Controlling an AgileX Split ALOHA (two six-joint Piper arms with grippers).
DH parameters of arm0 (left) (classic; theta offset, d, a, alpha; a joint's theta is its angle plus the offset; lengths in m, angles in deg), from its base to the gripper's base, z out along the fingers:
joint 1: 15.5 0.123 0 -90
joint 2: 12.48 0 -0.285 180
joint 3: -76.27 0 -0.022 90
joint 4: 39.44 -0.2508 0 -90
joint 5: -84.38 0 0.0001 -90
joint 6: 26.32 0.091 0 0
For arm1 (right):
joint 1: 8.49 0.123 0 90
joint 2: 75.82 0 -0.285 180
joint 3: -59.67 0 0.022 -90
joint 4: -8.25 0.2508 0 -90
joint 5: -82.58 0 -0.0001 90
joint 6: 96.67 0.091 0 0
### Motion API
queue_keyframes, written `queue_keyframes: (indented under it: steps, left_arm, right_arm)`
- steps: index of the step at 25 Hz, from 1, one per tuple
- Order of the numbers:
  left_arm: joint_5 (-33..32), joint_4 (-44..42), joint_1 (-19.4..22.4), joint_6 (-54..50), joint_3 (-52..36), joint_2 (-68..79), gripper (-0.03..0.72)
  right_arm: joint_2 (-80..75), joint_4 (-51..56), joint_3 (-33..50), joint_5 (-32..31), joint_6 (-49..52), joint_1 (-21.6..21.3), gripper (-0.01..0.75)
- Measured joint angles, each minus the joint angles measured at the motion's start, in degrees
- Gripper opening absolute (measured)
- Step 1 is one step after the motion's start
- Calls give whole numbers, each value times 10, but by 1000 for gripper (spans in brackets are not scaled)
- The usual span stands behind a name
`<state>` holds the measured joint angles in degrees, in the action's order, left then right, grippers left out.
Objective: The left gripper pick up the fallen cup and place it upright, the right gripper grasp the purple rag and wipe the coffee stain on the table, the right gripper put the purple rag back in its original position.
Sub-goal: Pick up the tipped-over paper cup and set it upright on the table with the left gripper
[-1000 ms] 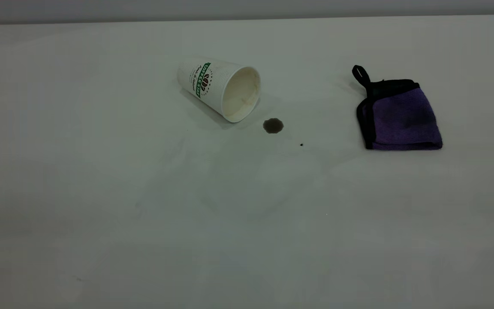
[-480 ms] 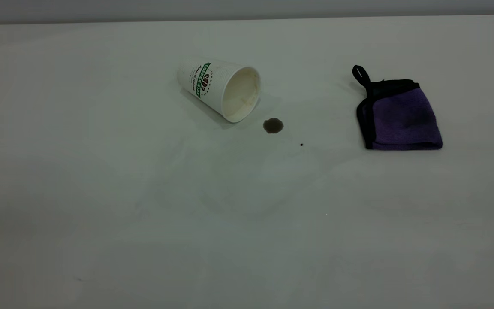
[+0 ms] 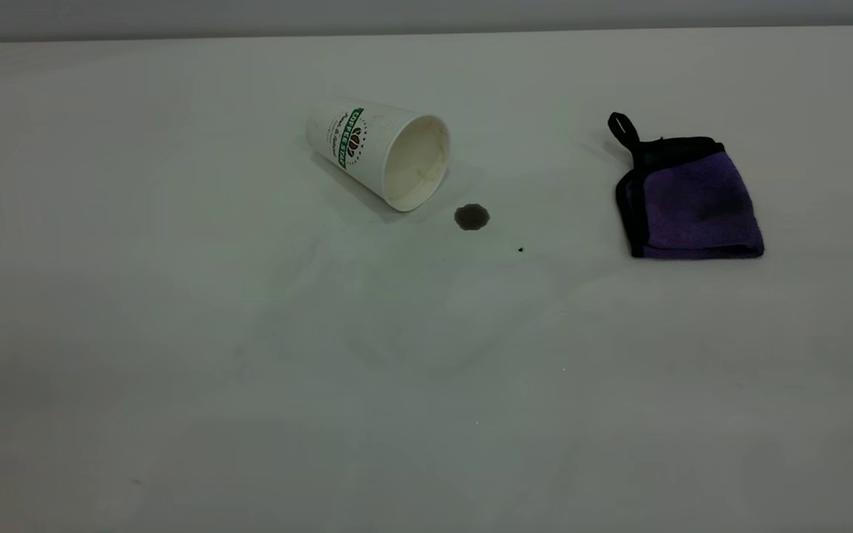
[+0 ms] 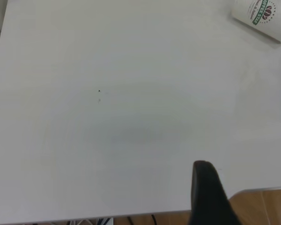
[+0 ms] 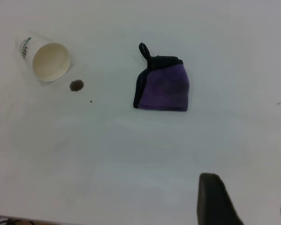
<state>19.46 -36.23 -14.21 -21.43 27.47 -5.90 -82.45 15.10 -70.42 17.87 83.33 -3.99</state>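
The cup (image 3: 380, 153) lies on its side on the table (image 3: 175, 333), its cream mouth facing the coffee stain (image 3: 471, 217) just beside the rim. The purple rag (image 3: 689, 198) lies folded to the right, loop at its far corner. Neither gripper shows in the exterior view. In the left wrist view my left gripper (image 4: 246, 197) is open and empty over the table's edge, far from the cup (image 4: 262, 16); only one of its fingers (image 4: 203, 187) shows. In the right wrist view my right gripper (image 5: 248, 199) is open and empty, well short of the rag (image 5: 164, 86), the stain (image 5: 76, 85) and the cup (image 5: 46, 58).
A tiny black speck (image 3: 520, 249) lies between the stain and the rag. Another speck (image 4: 99, 91) shows in the left wrist view. Wooden floor (image 4: 262, 206) shows past the table's edge there.
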Motion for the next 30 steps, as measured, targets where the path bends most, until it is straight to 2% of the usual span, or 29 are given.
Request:
queue_keyframes:
  steps: [8,13,18,22,30]
  left_arm:
    - [0,-2,0,-4,0,0,451]
    - [7,6,0,-10,2,44,497]
    - [86,23,0,-10,9,180,556]
    - [165,31,0,-3,28,310,569]
    - [260,117,-3,121,127,574,569]
  right_arm:
    - [0,0,0,0,0,0,389]
    - [0,0,0,0,0,0,389]
    - [0,0,0,0,0,0,389]
    - [0,0,0,0,0,0,389]
    - [0,0,0,0,0,0,389]
